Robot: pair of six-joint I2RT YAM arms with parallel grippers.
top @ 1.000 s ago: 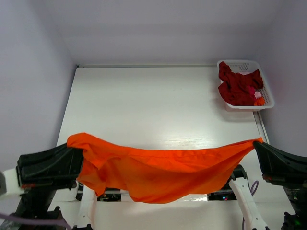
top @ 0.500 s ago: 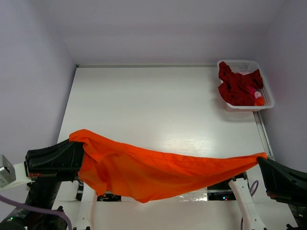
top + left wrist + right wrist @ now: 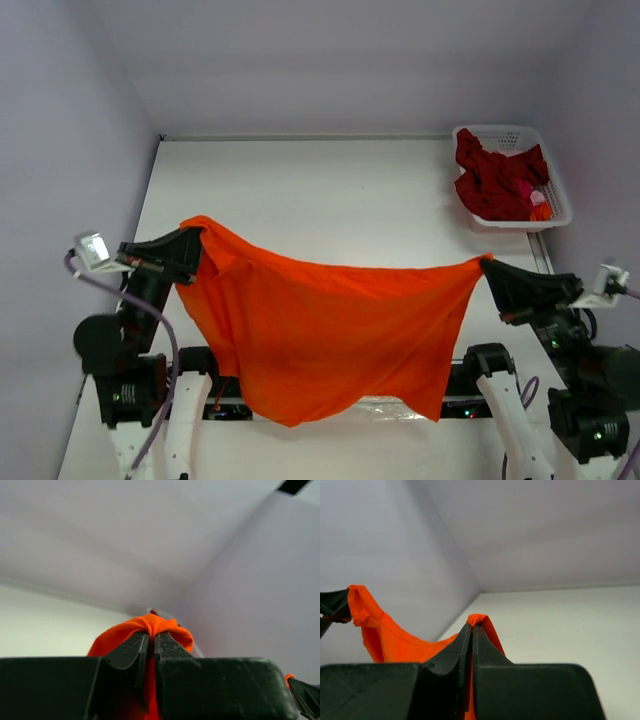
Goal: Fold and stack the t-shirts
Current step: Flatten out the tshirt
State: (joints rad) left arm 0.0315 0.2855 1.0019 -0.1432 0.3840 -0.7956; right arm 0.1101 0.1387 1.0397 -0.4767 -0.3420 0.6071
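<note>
Pinching shut on each upper corner, left pincer (image 3: 197,238) and right pincer (image 3: 488,267) hold the orange t-shirt (image 3: 330,330) stretched between them, hanging over the near edge of the counter (image 3: 330,190). Looks like the spread-out step before folding, and the next move calls for lowering it flat without bunching. Left arm (image 3: 140,300) and right arm (image 3: 545,300) are raised, reaching inward; the crimson t-shirt (image 3: 495,180) waits in the far-right basket (image 3: 500,131)

1. a robot lab's test cell, not a home or shop.
2. plain pale walls (image 3: 70,120) close in a white table (image 3: 330,200) on three sides.
3. the left arm (image 3: 120,345) and right arm (image 3: 575,360) stand mounted at the table's near edge.
</note>
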